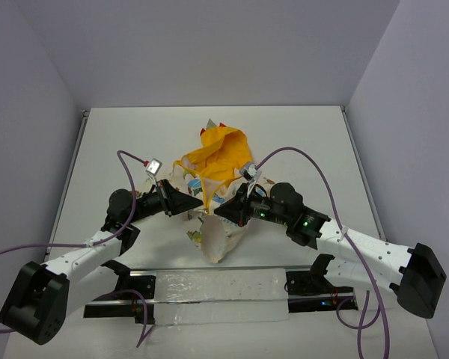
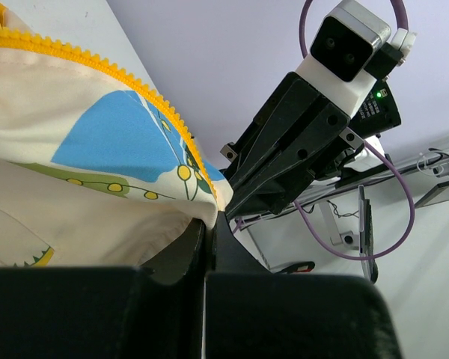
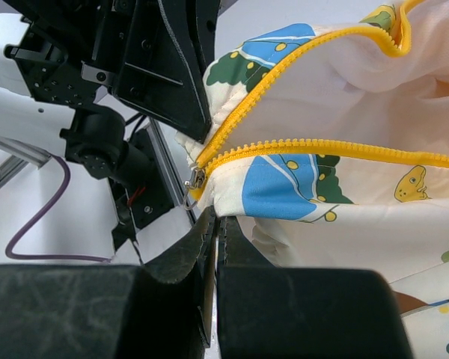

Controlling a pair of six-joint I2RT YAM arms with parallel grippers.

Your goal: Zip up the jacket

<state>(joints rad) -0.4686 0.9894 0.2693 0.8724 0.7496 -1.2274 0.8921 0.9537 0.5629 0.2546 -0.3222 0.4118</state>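
The jacket (image 1: 218,238) hangs bunched over the middle of the table, its yellow hood (image 1: 217,153) lying behind it. My left gripper (image 1: 199,203) and right gripper (image 1: 218,210) meet tip to tip at its upper edge. In the left wrist view the left gripper (image 2: 210,221) is shut on a cream corner of the jacket (image 2: 97,217), below the yellow zipper teeth (image 2: 138,84). The right gripper (image 3: 217,219) is shut on the hem of the jacket (image 3: 337,247), just under the metal zipper slider (image 3: 197,179). From the slider the two rows of teeth (image 3: 337,146) spread apart.
A clear plastic strip (image 1: 209,288) lies along the near edge between the arm bases. Purple cables (image 1: 314,161) loop above both wrists. The white table (image 1: 120,134) is bordered by grey walls on three sides.
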